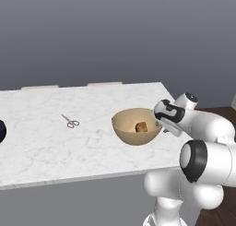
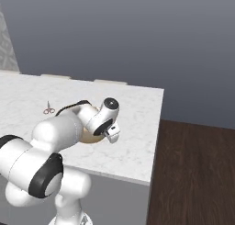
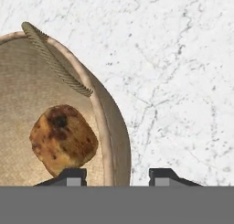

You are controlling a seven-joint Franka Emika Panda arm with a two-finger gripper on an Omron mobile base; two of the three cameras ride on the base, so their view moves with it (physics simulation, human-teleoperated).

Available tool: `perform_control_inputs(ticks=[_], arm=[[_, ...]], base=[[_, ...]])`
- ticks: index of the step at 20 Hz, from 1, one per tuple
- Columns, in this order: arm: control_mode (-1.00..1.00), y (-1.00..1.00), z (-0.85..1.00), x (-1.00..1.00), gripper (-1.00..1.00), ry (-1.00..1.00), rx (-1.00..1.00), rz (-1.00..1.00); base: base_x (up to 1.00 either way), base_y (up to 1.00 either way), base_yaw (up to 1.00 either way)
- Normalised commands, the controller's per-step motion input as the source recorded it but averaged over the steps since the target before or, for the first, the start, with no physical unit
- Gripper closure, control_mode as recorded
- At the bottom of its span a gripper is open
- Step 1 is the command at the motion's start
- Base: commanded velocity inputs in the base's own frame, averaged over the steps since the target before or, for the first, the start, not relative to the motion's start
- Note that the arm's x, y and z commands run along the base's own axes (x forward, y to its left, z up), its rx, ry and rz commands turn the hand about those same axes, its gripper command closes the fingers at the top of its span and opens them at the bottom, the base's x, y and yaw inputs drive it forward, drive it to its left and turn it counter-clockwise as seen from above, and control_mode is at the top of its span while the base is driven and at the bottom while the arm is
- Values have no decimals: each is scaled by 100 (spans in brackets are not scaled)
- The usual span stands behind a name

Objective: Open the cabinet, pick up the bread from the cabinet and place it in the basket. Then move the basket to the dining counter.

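The basket [image 1: 136,132] sits on the marble dining surface [image 1: 55,146], near its right end, with the bread [image 3: 63,140] inside. The jaws [image 3: 118,176] stand apart astride the basket's rim, gripping nothing. Small scissors [image 1: 70,121] lie left of the basket. No writing is visible.

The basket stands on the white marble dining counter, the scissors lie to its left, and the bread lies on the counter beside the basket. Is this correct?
Not quite. The bread lies inside the basket, not beside it; the hand view shows this, and the left base view too. The rest holds: the basket stands on the dining counter, with the scissors to its left.
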Motion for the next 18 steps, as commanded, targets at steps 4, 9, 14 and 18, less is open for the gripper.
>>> perform_control_inputs(ticks=[4,9,14,18], arm=[[-100,0,0,1,-100,1,0,0],[-100,2,44,0,-100,13,-8,0],[-100,20,90,-27,-100,10,-19,0],[-100,20,78,-62,-100,0,-16,1]], base=[[0,0,0],[0,0,0],[0,0,0],[0,0,0]])
